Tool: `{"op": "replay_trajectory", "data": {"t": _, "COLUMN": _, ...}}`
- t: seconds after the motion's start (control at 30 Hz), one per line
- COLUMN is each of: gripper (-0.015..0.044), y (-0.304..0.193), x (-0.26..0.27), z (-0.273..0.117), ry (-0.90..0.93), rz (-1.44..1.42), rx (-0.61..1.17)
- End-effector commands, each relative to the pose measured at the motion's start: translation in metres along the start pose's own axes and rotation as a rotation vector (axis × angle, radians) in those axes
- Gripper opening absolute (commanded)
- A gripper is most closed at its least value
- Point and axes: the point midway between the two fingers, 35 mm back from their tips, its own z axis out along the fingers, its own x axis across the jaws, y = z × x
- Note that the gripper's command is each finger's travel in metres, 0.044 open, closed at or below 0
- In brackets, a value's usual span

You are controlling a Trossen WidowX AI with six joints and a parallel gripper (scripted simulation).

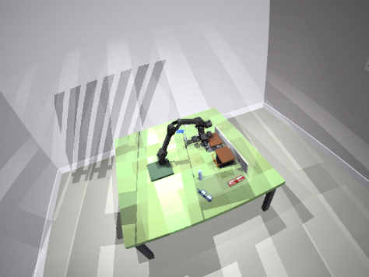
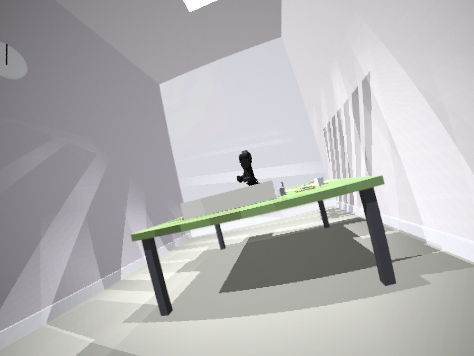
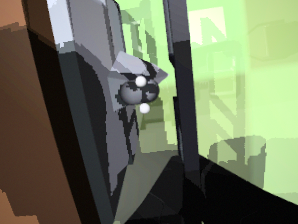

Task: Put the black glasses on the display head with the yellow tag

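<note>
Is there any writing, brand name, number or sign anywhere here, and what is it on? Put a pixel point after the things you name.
No readable text in any view.
The pale wall disc [image 2: 14,61] shows one dark line, but no numbers I can make out.
The black arm [image 1: 166,143] [image 2: 245,162] and the red glasses [image 1: 236,180]: too small to tell whether they carry any lettering.

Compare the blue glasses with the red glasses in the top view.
The blue glasses have a blue frame; the red glasses have a red one. Seen from the top, the blue glasses slant down to the right, while the red glasses slant up to the right. Both lie on the green table and have pale lenses.
</note>
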Motion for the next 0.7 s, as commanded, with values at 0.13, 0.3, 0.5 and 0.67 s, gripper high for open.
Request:
{"op": "replay_trajectory", "data": {"t": 0.13, "gripper": 0.0, "y": -0.0003, "x": -0.0002, "z": 0.0043, "ry": -0.002, "rz": -0.004, "rx": 0.003}}
{"op": "replay_trajectory", "data": {"t": 0.3, "gripper": 0.0052, "y": 0.0, "x": 0.0003, "z": 0.0032, "ry": 0.0, "rz": 0.0, "rx": 0.0}}
{"op": "replay_trajectory", "data": {"t": 0.5, "gripper": 0.0108, "y": 0.0, "x": 0.0003, "z": 0.0032, "ry": 0.0, "rz": 0.0, "rx": 0.0}}
{"op": "replay_trajectory", "data": {"t": 0.67, "gripper": 0.0108, "y": 0.0, "x": 0.0004, "z": 0.0015, "ry": -0.002, "rz": 0.0, "rx": 0.0}}
